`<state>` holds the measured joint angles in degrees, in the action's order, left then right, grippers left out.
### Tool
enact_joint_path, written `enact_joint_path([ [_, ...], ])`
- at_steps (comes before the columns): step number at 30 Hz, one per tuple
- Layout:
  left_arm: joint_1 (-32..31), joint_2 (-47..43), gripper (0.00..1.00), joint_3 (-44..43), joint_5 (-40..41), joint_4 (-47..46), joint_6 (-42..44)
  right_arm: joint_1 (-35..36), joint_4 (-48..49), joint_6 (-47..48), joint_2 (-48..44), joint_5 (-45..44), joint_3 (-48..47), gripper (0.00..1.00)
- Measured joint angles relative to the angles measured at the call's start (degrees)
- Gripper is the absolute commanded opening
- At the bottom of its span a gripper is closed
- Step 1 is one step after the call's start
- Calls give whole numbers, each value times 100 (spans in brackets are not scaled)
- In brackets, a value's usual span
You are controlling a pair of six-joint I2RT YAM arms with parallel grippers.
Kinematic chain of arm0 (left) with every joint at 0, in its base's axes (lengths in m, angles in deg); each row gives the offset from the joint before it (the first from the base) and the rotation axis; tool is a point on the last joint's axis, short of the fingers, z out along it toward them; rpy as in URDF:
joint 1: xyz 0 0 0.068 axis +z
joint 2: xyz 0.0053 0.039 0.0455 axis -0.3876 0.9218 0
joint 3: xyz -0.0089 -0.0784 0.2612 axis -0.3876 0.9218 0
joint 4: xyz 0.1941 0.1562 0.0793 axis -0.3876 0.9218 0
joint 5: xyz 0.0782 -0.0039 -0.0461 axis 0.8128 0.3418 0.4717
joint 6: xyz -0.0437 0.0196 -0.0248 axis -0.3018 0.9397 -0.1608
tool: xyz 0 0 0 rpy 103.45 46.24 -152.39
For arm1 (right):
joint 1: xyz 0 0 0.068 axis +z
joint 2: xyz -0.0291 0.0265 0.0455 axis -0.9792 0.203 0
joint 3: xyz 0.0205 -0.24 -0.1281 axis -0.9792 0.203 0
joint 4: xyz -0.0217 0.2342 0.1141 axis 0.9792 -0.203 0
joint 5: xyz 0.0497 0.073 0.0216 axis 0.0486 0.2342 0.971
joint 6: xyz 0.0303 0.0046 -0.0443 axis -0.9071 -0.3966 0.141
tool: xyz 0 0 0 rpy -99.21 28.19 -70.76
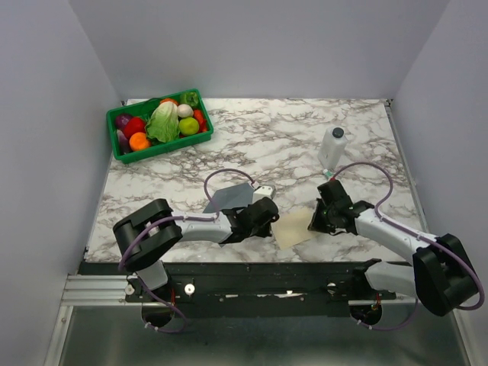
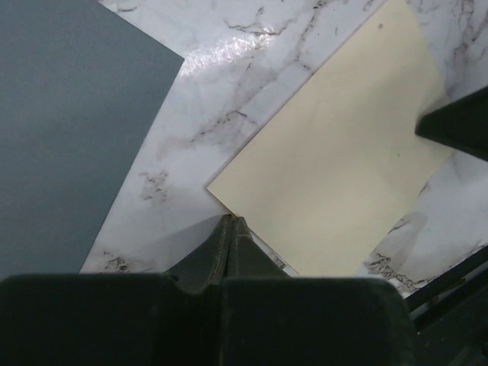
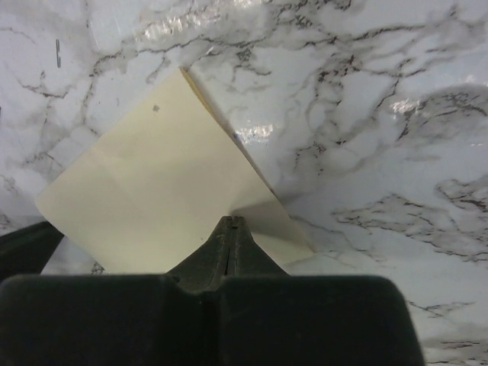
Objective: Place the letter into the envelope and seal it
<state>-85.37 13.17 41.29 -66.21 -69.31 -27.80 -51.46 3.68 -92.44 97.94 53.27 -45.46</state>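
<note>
Letter (image 1: 293, 227): cream-tan sheet, flat on marble table (image 1: 305, 137) near front edge, between both arms. Faint fold crease shows in right wrist view, not in top view. Envelope (image 1: 229, 198): slate-grey, flat, just left of letter; left wrist view shows strip of bare marble between them. Left pincer (image 1: 271, 216): fingers together, tip at letter's corner. Right pincer (image 1: 313, 221): fingers together, tip over letter's opposite edge, contact unclear. Top view alone shows green crate of toy vegetables (image 1: 158, 126) far left and white bottle (image 1: 332, 149) at right.
</note>
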Motion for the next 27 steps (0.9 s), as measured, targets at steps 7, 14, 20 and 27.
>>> enact_joint_path([
  [7,98,234,0,-321,0,142,177,264,-2,-173,-225,245,181,1],
  [14,114,452,0,-619,0,243,334,595,-52,-387,-435,391,334,1],
  [20,280,603,0,-929,0,522,568,748,-153,-553,-693,448,487,1],
  [27,575,837,0,-1432,-2,754,874,820,-339,-732,-1154,597,673,1],
])
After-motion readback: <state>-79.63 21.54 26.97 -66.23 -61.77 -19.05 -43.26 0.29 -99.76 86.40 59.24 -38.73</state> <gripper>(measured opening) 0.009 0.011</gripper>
